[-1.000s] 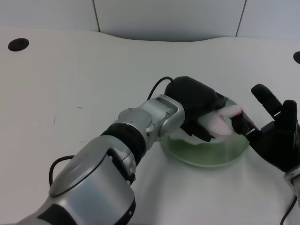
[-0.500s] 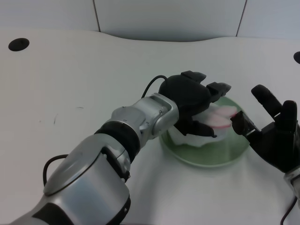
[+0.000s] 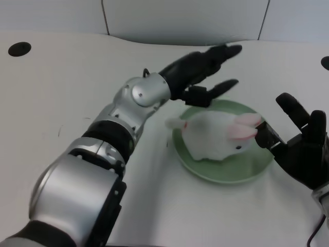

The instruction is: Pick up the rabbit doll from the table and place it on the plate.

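Note:
The white rabbit doll (image 3: pixel 213 137) with pink ears lies on the green plate (image 3: pixel 224 171), its ears toward the right and a small part reaching over the plate's left rim. My left hand (image 3: pixel 201 72) hovers above and behind the plate with its fingers spread apart, holding nothing and clear of the doll. The silver left forearm (image 3: pixel 134 103) runs down to the lower left.
My right hand (image 3: pixel 302 144) rests at the right edge, its fingers close to the plate's right rim. A dark round hole (image 3: pixel 19 49) sits in the tabletop at far left. A grey wall panel (image 3: pixel 185 20) stands behind the table.
My left hand let go of the rabbit doll, opened its fingers and rose up and back away from the plate. The doll now lies uncovered on the plate.

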Robot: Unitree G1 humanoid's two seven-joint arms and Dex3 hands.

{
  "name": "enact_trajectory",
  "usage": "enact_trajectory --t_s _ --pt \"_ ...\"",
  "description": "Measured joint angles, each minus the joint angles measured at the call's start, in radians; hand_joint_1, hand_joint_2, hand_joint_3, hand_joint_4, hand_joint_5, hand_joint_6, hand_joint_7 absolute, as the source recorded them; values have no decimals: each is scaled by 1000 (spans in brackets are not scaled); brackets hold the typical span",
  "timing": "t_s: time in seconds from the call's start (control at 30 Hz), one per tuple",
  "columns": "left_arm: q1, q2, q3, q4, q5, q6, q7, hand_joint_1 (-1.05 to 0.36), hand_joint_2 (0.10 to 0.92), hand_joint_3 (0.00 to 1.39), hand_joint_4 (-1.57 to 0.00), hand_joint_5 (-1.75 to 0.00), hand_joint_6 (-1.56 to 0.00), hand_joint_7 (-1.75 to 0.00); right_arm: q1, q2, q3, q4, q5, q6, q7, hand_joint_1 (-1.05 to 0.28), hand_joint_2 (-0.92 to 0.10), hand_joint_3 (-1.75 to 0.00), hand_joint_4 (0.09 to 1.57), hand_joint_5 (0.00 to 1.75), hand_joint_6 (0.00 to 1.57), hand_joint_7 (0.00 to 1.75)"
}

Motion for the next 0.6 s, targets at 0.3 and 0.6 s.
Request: enact_trajectory --t_s 0.3,0.6 --pt "25 107 170 -23 -165 -14 -179 -1048 921 636 -170 -110 -20 -10 -1 -7 2 10 -2 -1 0 -687 -921 -382 611 1746 735 1379" --pt "217 174 441 -51 -474 98 -486 -1048 921 669 -205 -152 -75 -29 -7 -26 1 48 -3 -2 9 -688 -921 -363 605 1746 707 1404"
